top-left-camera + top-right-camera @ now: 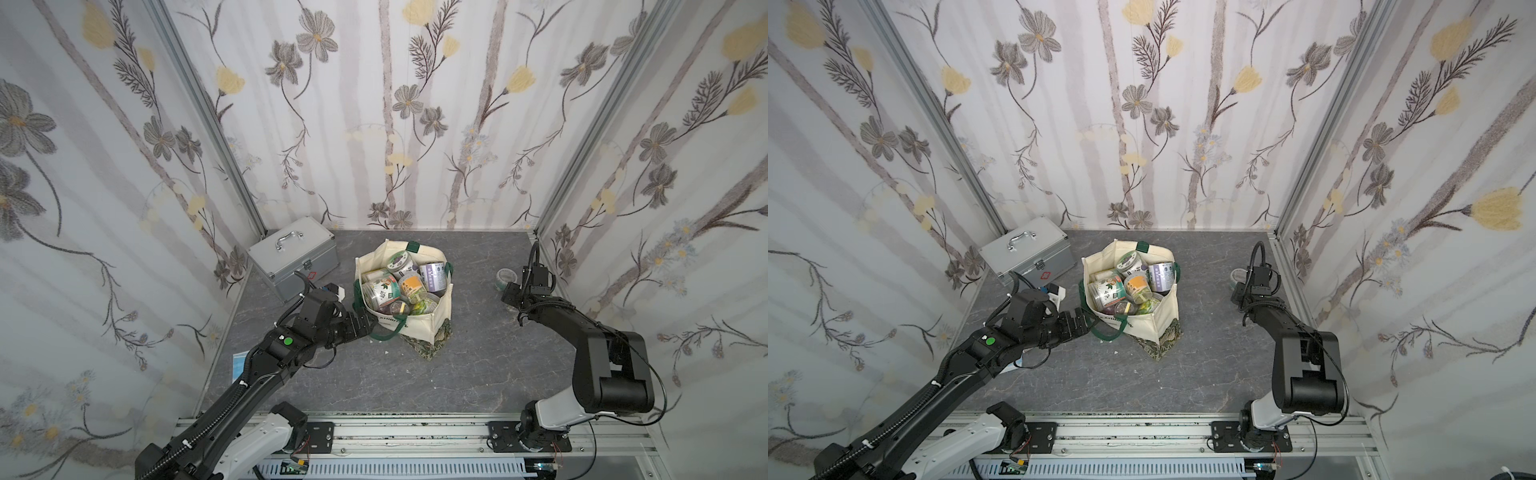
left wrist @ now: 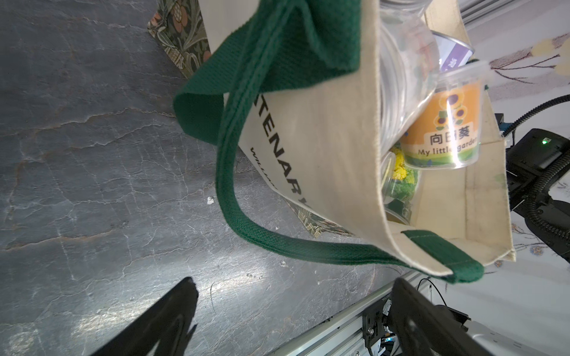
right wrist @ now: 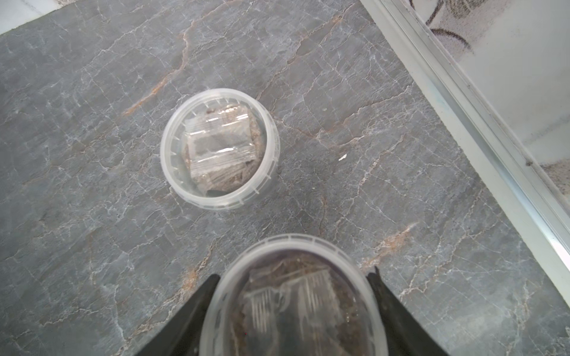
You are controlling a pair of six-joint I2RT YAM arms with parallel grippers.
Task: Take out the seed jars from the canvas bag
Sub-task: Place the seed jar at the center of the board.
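On grey veined tabletop between floral walls, canvas bag, left gripper wide, right gripper holding clear jar.

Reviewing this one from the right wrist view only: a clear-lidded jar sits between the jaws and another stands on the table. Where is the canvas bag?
Observer: The canvas bag stands upright mid-table between the arms, apart from the clear jar in the right gripper.
Operator: Is it empty?
Observer: No, several seed jars lie inside, among them an orange-labelled jar.
Operator: And the left arm?
Observer: The left gripper is open by the bag's green handle, gripping nothing.
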